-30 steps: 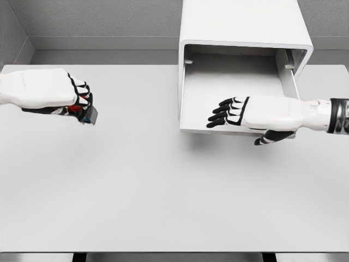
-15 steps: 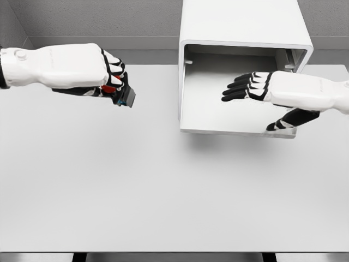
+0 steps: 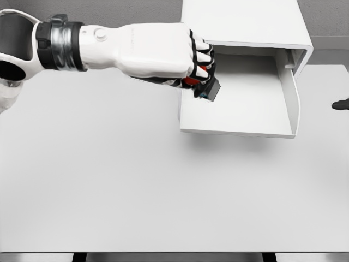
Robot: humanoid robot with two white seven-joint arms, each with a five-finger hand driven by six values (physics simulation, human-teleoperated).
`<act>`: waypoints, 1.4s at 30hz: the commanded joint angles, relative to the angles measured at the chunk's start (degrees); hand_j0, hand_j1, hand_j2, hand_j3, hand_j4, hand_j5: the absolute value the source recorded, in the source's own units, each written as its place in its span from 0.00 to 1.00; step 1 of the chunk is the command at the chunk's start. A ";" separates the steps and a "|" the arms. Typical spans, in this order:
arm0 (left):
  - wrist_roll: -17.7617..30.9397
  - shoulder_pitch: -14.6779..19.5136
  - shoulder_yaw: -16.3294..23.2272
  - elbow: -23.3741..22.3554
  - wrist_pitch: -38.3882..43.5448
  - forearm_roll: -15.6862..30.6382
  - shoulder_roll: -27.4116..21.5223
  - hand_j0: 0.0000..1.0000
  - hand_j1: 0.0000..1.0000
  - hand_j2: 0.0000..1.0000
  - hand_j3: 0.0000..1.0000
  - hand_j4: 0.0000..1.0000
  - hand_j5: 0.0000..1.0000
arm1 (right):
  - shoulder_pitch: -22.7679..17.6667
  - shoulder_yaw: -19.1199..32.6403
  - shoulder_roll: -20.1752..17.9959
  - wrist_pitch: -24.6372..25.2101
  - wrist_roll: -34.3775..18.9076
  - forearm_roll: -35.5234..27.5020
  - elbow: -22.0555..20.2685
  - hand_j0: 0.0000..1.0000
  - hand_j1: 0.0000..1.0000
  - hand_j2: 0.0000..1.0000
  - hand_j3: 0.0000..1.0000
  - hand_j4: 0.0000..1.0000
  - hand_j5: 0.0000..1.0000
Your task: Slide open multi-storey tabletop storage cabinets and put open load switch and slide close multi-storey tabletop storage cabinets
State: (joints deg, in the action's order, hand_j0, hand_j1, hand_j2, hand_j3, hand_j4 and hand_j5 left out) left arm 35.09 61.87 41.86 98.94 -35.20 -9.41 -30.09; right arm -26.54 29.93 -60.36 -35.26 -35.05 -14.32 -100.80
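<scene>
The storage cabinet [image 3: 245, 24] stands at the far right of the desk [image 3: 136, 185], its drawer [image 3: 256, 106] slid out toward the near side, interior bare. The left robot hand [image 3: 180, 60] is clenched around the load switch [image 3: 208, 88], holding it above the drawer's left edge. Only a dark fingertip of the right robot hand [image 3: 341, 104] shows at the right border; its state cannot be told.

No legible text or markings anywhere.

Left hand [image 3: 174, 57] clenched around load switch [image 3: 206, 87] — above open drawer [image 3: 245, 103] of white cabinet [image 3: 242, 22].
</scene>
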 commanded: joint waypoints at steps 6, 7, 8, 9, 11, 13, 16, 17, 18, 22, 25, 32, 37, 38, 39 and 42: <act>-0.09 1.76 4.10 -22.56 0.20 -17.83 17.79 0.34 0.34 0.34 0.34 0.34 0.34 | -3.17 -5.05 5.78 0.26 0.05 10.10 -0.10 0.77 0.77 0.77 0.77 0.77 0.77; -0.09 2.20 4.19 -24.49 0.20 -18.19 18.48 0.36 0.36 0.36 0.36 0.36 0.36 | -1.68 -9.52 5.52 0.26 0.05 11.94 -0.10 0.77 0.77 0.77 0.77 0.77 0.77; -0.09 2.29 4.10 -26.42 0.20 -18.28 18.75 0.38 0.38 0.38 0.38 0.38 0.38 | 0.17 -12.17 5.52 0.26 0.05 13.00 -0.10 0.77 0.77 0.77 0.77 0.77 0.77; -0.09 2.64 4.01 -27.57 0.20 -18.28 19.19 0.43 0.43 0.43 0.43 0.43 0.43 | 0.43 -12.88 5.52 0.26 0.05 13.70 -0.10 0.77 0.77 0.77 0.77 0.77 0.77; -0.09 2.81 3.40 -28.98 0.20 -18.19 19.54 0.66 0.66 0.66 0.66 0.66 0.66 | 0.52 -15.08 5.87 0.26 0.05 15.55 -0.10 0.73 0.73 0.73 0.73 0.73 0.73; -0.09 2.90 3.66 -29.42 0.20 -18.19 19.72 0.99 0.99 0.99 0.99 0.99 0.99 | 0.96 -15.87 5.87 0.26 0.05 16.52 -0.10 0.61 0.61 0.61 0.61 0.61 0.61; -0.09 2.90 3.49 -29.15 0.20 -17.66 20.33 1.00 1.00 1.00 1.00 1.00 1.00 | 1.14 -15.96 5.87 0.26 0.05 16.52 -0.10 0.53 0.53 0.53 0.53 0.53 0.53; -0.09 2.90 3.49 -29.06 0.20 -17.57 20.33 1.00 1.00 1.00 1.00 1.00 1.00 | 1.66 -16.13 5.87 0.26 0.05 16.52 -0.10 0.54 0.54 0.54 0.54 0.54 0.54; -0.09 2.90 3.49 -28.89 0.20 -17.57 20.33 1.00 1.00 1.00 1.00 1.00 1.00 | 2.37 -16.83 5.87 0.26 0.05 16.52 -0.10 0.55 0.55 0.55 0.55 0.55 0.55; -0.09 4.04 3.40 -27.31 0.20 -13.80 19.28 1.00 1.00 1.00 1.00 1.00 1.00 | 3.42 -17.72 5.87 0.26 0.05 16.52 -0.10 0.58 0.58 0.58 0.58 0.58 0.58; -0.09 4.39 3.31 -11.50 0.20 2.89 8.04 1.00 1.00 1.00 1.00 1.00 1.00 | 9.13 -24.57 5.78 0.26 0.05 16.52 -0.10 0.58 0.58 0.58 0.58 0.58 0.58; -0.09 4.40 -1.70 -1.90 0.20 23.74 -32.91 1.00 1.00 1.00 1.00 1.00 1.00 | 12.65 -26.94 5.87 0.26 0.05 16.52 -0.10 0.58 0.58 0.58 0.58 0.58 0.58; -0.09 -3.60 -1.08 -17.99 0.20 22.86 -36.44 1.00 1.00 1.00 1.00 1.00 1.00 | 16.43 -27.12 5.87 0.26 0.05 16.34 -0.10 0.61 0.61 0.61 0.61 0.61 0.61; -0.09 -4.48 -1.00 -17.90 0.20 22.68 -36.00 1.00 1.00 1.00 1.00 1.00 1.00 | 16.78 -27.12 5.87 0.26 0.05 16.25 -0.10 0.61 0.61 0.61 0.61 0.61 0.61; -0.09 -4.83 -0.73 -17.82 0.20 22.33 -35.30 1.00 1.00 1.00 1.00 1.00 1.00 | 17.48 -27.12 5.87 0.26 0.05 16.08 -0.10 0.61 0.61 0.61 0.61 0.61 0.61; -0.09 -5.54 -0.38 -17.38 0.20 22.24 -33.11 1.00 1.00 1.00 1.00 1.00 1.00 | 18.80 -27.12 5.87 0.26 0.05 15.99 -0.10 0.61 0.61 0.61 0.61 0.61 0.61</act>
State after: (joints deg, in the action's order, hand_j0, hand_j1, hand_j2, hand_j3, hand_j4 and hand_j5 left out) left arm 35.03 56.69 41.32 82.22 -35.18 12.47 -63.64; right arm -7.47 2.83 -54.43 -35.58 -35.45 3.41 -100.80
